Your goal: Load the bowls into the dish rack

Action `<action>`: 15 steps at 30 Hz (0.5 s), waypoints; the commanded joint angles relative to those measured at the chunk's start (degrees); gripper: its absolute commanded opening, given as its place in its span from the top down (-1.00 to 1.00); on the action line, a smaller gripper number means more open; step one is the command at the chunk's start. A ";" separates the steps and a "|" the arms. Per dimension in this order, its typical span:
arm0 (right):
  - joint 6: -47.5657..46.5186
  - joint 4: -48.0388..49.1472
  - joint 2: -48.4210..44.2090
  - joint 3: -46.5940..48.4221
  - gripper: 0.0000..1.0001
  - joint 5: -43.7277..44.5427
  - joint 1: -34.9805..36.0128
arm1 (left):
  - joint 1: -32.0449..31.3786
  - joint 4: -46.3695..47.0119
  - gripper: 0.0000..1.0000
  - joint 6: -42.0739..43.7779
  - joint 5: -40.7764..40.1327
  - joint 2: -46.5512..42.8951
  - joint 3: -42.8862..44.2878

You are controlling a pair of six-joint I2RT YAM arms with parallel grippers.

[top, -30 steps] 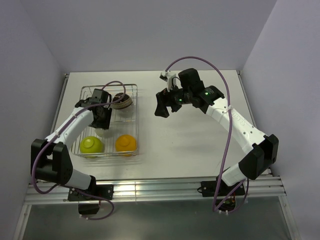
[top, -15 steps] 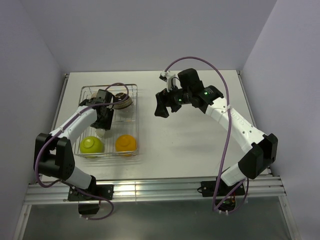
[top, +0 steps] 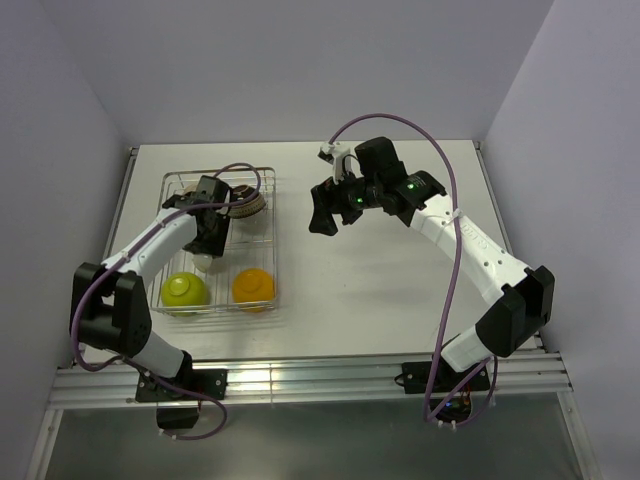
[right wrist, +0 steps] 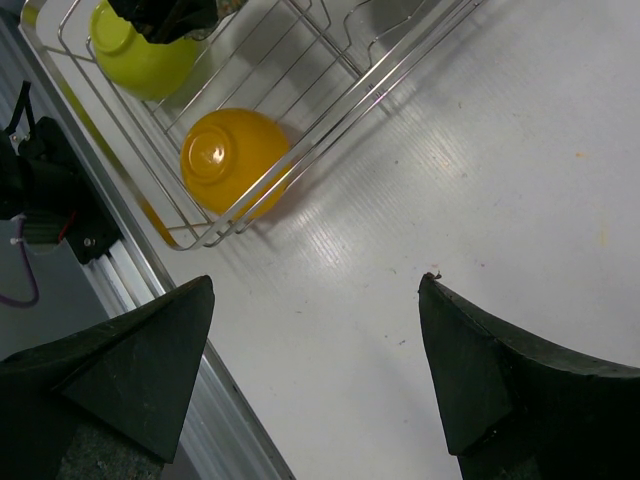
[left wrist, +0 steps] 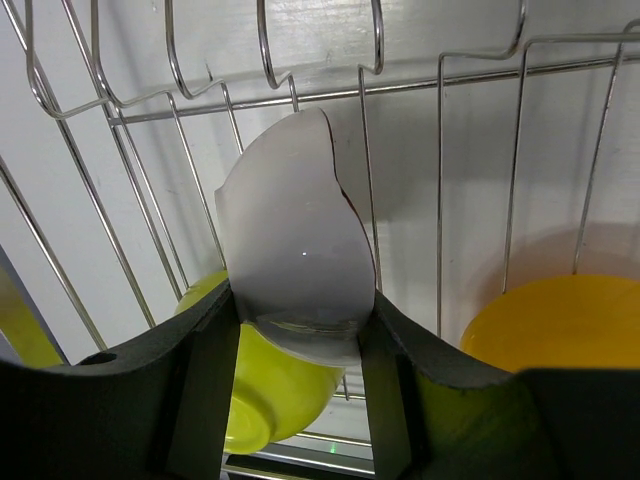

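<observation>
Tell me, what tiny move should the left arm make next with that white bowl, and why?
Probably ease the white bowl down a little until it rests on the dish rack's wires, before letting go. The left pincer grips it on edge inside the rack, close to the lime-green bowl, with the orange bowl off to one side. I cannot tell that it is seated yet.

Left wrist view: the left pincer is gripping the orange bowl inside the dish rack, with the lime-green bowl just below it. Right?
Not quite: the left pincer grips the white bowl, as the left wrist view shows; the orange bowl rests free to one side. The grip is inside the dish rack, with the lime-green bowl below.
</observation>
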 commanded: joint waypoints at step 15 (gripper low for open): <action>-0.59 -0.48 0.22 0.72 -0.80 -0.34 -0.17 | -1.31 -0.09 0.99 -0.71 3.95 -1.86 2.68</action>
